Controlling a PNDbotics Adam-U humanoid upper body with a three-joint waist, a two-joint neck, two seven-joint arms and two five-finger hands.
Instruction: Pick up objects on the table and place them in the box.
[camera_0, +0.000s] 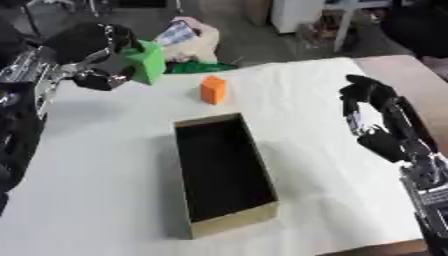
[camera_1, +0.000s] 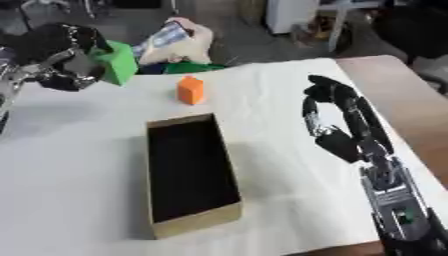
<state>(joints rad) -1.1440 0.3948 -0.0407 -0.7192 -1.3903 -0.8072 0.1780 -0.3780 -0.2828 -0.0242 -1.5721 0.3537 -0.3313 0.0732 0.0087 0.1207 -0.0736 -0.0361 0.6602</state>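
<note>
Your left hand (camera_0: 103, 60) is raised at the far left of the white table (camera_0: 96, 190), fingers and thumb curled around a green block (camera_0: 149, 61). The block appears lifted clear of the surface, though its underside is hard to make out. An orange block (camera_0: 213, 89) stands on the table just beyond the far end of the box (camera_0: 229, 223), apart from it. The box is a long open cardboard one in the middle of the table, its dark inside showing nothing in it. Your right hand (camera_1: 331, 116) hovers over the right side of the table, well apart from the box, fingers relaxed and slightly bent, holding nothing.

You seem to be at the carry step for the green block: it is grasped but not yet over the box. The next move calls for bringing your left hand right and toward you until the block hangs above the opening, then spreading the fingers to let it drop. The orange block remains to be collected.
</note>
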